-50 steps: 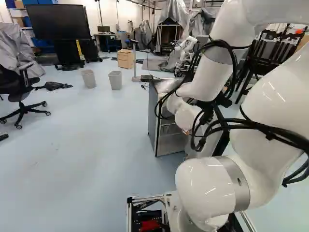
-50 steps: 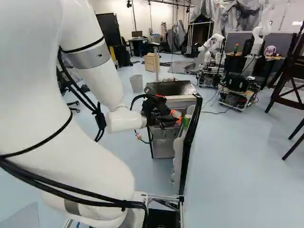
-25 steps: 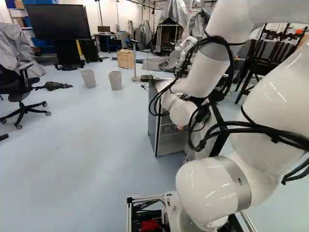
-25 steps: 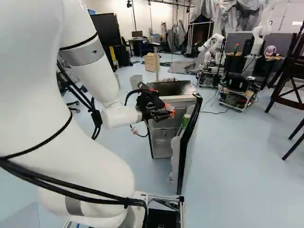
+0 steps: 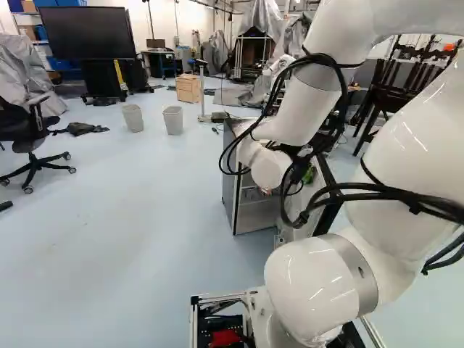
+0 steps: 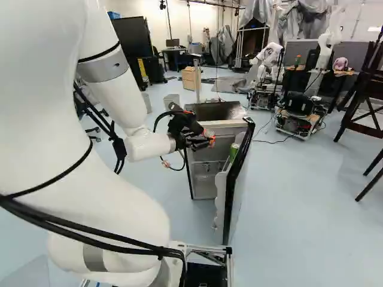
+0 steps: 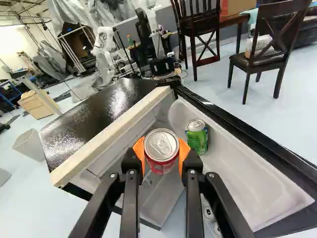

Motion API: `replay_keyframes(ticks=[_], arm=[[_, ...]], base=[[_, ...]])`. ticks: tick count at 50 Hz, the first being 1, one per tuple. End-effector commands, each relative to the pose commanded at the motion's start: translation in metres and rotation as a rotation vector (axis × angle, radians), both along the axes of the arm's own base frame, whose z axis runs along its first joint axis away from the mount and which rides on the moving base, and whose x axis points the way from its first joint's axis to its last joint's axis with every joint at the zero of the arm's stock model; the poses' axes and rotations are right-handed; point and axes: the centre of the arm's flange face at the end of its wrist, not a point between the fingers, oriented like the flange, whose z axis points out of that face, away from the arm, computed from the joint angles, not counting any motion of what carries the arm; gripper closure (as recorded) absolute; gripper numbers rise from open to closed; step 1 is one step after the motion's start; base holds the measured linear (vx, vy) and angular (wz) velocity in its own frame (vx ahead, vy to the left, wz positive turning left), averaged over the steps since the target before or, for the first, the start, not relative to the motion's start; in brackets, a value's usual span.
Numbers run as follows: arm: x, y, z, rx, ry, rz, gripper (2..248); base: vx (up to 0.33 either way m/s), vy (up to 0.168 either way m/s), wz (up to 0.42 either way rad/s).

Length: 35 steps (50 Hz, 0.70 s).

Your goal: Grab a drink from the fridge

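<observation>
Farthest to the left of the pincer, well apart from it, I see a black wheeled office chair and a big flat black screen. Next, beyond the pincer and still off to its left, come two light grey waste bins on the pale blue floor, then a pale wooden drawer cabinet. The white jointed arm reaches out to the pincer, which is at the open front of a grey fridge with a glossy black top. The pincer is closed around a red can with a silver lid; its orange pads press on opposite sides, spread by the can's width. To the pincer's right, the black-edged fridge door hangs open, a green can against its white inner side. Farther off beyond the door, there's another robot with a white arm, then dark wooden chairs well apart on the right.
</observation>
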Motion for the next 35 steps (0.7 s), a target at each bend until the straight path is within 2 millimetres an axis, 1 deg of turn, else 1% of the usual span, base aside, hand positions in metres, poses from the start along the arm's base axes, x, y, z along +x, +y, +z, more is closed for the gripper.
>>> replay_keyframes(ticks=[25, 35], arm=[[0.005, 0.011, 0.002, -0.04, -0.005, 0.133, 160], [0.006, 0.015, 0.01, -0.057, -0.029, 0.19, 160]], base=[[0.0, 0.0, 0.0], [0.0, 0.0, 0.0]])
